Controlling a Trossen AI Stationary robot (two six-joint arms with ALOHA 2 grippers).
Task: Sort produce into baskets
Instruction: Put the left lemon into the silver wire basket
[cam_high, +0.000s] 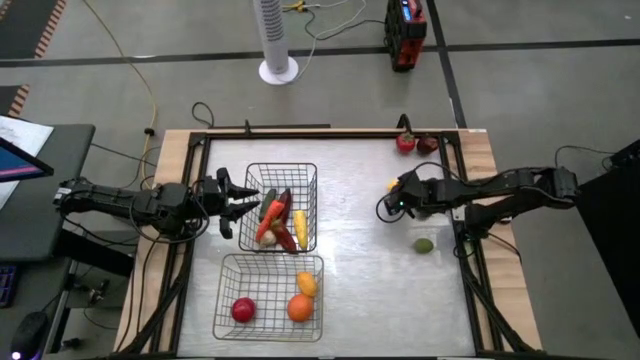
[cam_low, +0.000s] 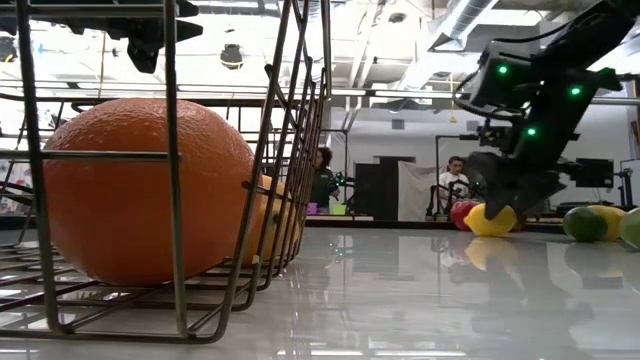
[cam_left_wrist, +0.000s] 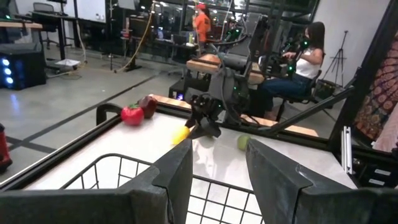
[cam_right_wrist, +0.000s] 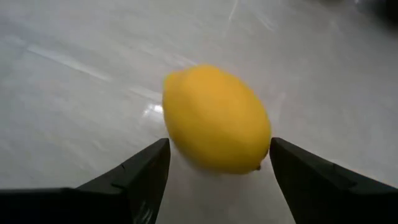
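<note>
right claw (cam_right_wrist: 219, 163) low over the right half of the counter (cam_high: 365, 270), toward the far edge, fingers spread either side of a yellow lemon (cam_right_wrist: 216, 119); the lemon sits on the counter between the fingertips, and whether the pads touch it cannot be told, so not clenched on it. left claw (cam_high: 240, 201) hangs over the left rim of the far basket (cam_high: 300, 175), fingers released, nothing between them. far basket holds elongated pieces: a green one (cam_high: 268, 206), red ones (cam_high: 280, 208) and a yellow one (cam_high: 300, 228), lying together across its middle and near part. near basket (cam_high: 232, 272), toward the counter's near edge, holds a red round piece (cam_high: 243, 309), an orange (cam_high: 300, 308) and a smaller yellow-orange piece (cam_high: 307, 284) just beyond it. loose on the counter: a red round piece (cam_high: 405, 143) and a darker red one (cam_high: 427, 144) side by side at the far right corner; a green round piece (cam_high: 424, 245) near the right edge, apart from the right claw.
</note>
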